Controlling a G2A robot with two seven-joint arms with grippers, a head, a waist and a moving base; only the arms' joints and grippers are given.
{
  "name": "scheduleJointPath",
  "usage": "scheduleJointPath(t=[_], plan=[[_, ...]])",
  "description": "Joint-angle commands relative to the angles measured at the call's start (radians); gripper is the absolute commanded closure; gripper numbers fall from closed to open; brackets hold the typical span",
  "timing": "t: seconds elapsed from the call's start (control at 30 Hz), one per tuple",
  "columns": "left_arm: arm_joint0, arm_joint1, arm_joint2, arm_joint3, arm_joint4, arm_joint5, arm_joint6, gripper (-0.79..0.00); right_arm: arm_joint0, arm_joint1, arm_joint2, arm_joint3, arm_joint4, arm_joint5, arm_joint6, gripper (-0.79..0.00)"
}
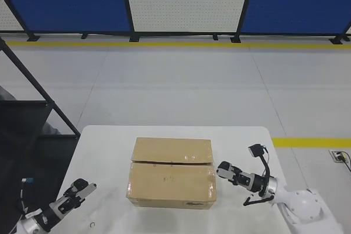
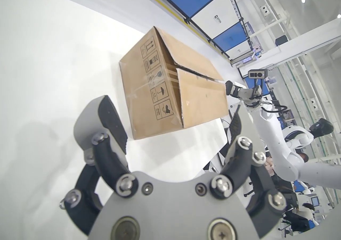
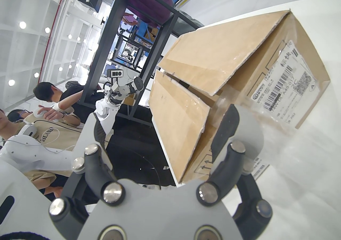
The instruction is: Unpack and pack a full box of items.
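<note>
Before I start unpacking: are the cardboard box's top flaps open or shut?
Shut: both flaps of the brown cardboard box lie nearly flat, meeting at a seam.

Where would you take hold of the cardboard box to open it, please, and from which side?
Probably the free edge of the raised top flap at the centre seam, coming from the end of the box beside the open right gripper. The flaps are shut, but at that end one edge sits slightly proud over a dark gap, leaving room for a finger underneath.

Box [image 1: 171, 180] ends: handling symbols [image 2: 155, 84]; one end: barcode label [image 3: 286, 84]
</note>
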Motion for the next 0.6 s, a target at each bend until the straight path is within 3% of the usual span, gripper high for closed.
scheduleJointPath(t=[0.0,0.37,0.57], plan=[[0.0,0.0,0.0,0.0,0.0,0.0,0.0,-0.785,0.006,0.0,-0.009,0.003,0.003,0.0,0.011,-0.785],[0.0,0.0,0.0,0.0,0.0,0.0,0.0,-0.785,0.02,0.0,-0.041,-0.003,0.11,-0.059,0.067,-0.785],[0.0,0.0,0.0,0.0,0.0,0.0,0.0,-0.785,0.007,0.008,-0.025,-0.023,0.249,-0.124,0.167,-0.785]])
